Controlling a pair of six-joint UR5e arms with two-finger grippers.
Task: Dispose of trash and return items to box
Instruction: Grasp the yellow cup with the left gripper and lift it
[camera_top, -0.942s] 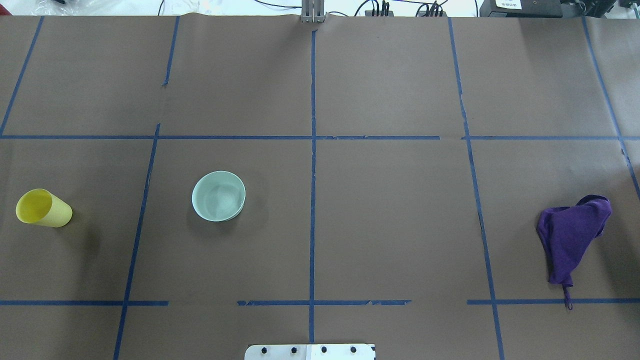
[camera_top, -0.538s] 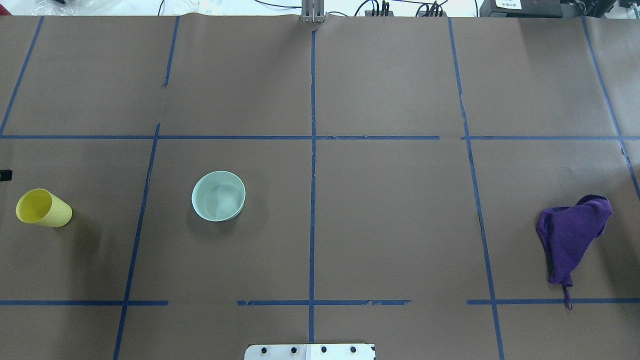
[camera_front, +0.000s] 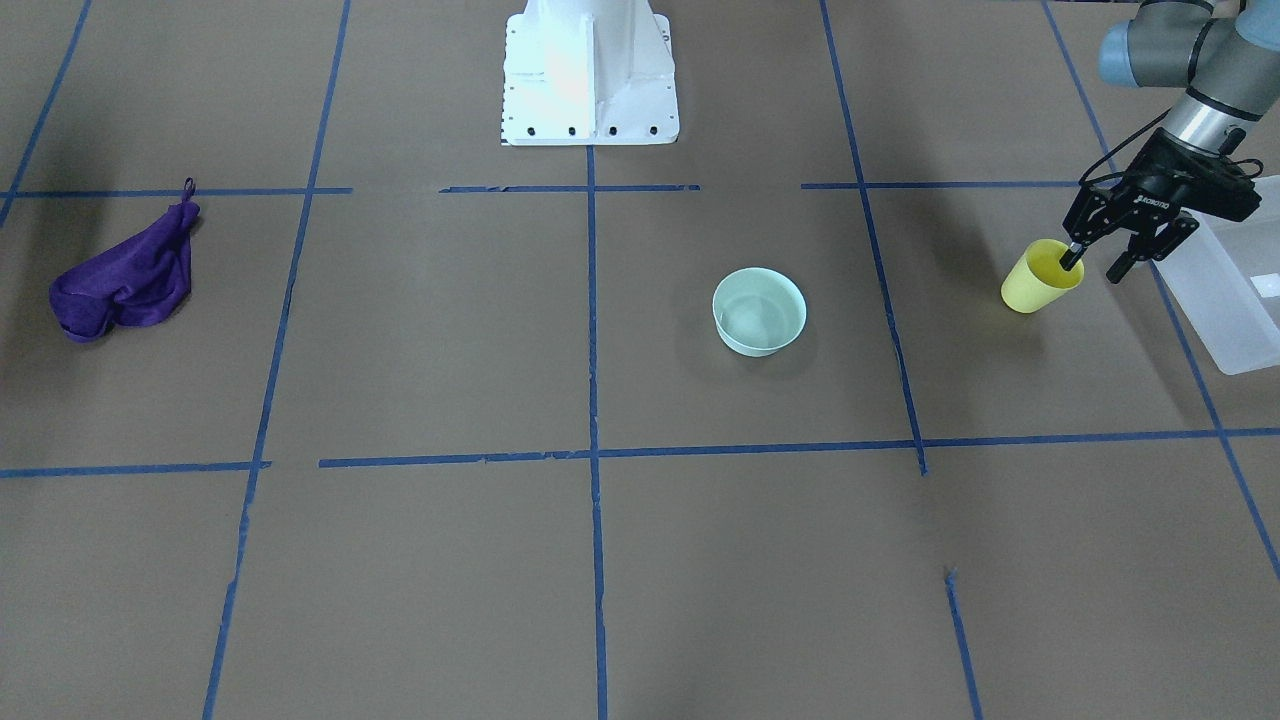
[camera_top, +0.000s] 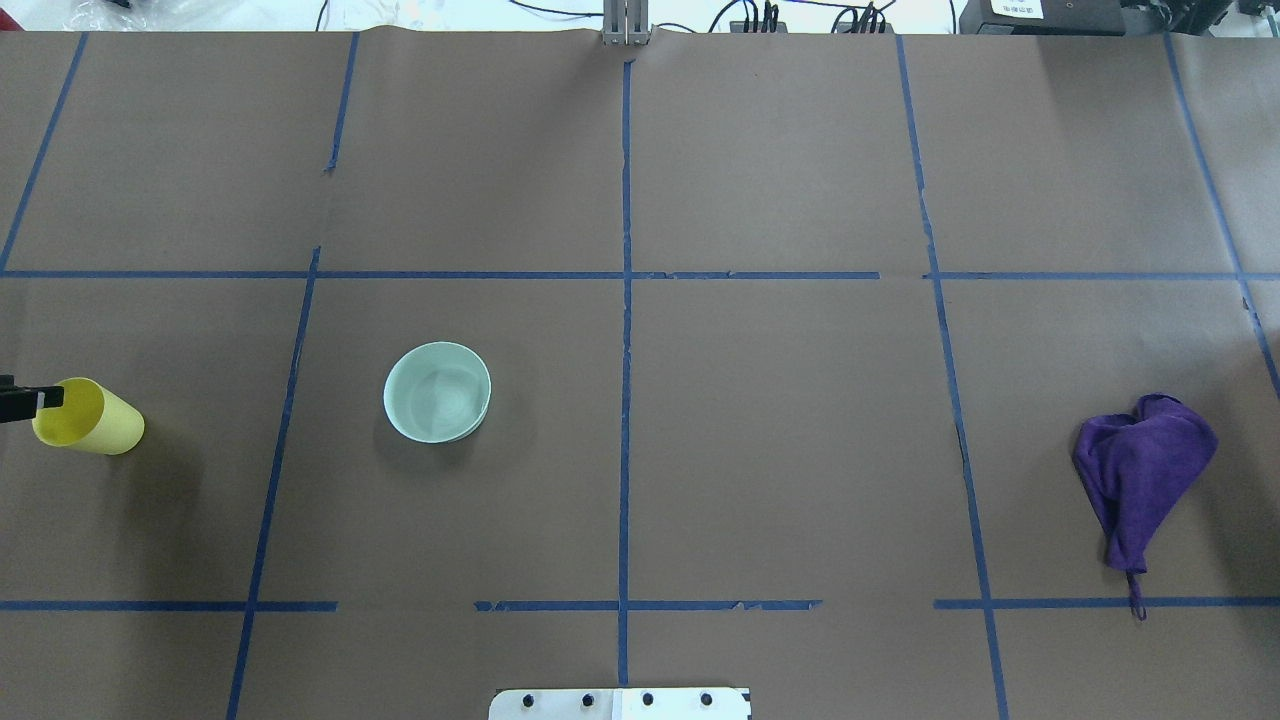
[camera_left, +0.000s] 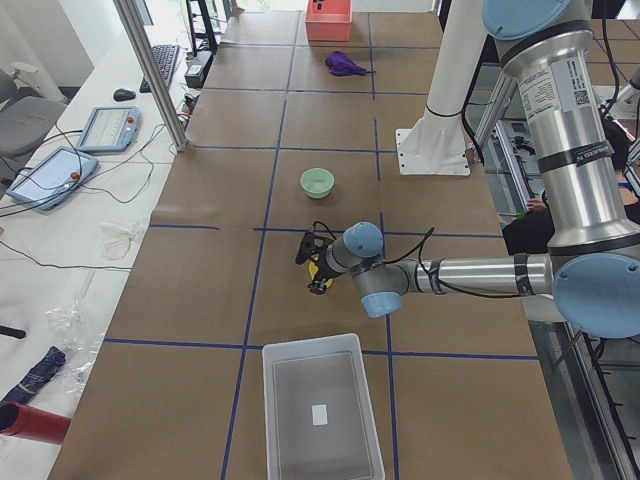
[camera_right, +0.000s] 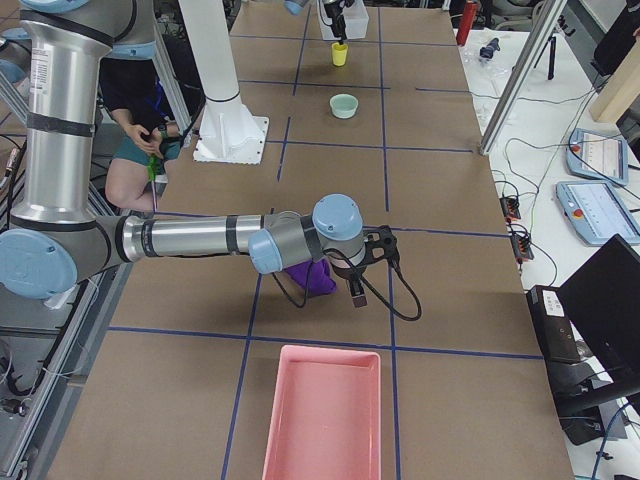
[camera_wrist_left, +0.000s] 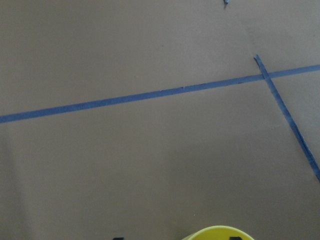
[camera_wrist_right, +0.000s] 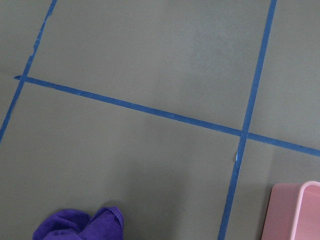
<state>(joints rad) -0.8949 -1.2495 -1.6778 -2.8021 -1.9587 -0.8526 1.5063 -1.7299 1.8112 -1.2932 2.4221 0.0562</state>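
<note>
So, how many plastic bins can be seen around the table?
2. A translucent white bin sits at the robot's left end of the table, near the yellow cup. A pink bin sits at the right end, near the purple cloth. Others may lie outside the views.

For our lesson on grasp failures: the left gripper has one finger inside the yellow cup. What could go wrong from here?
1. The left gripper, open, straddles one wall of the upright yellow cup; closing could tip or squash it.
2. Held by the rim alone, the cup might swing or slip before reaching the box nearby.
</note>
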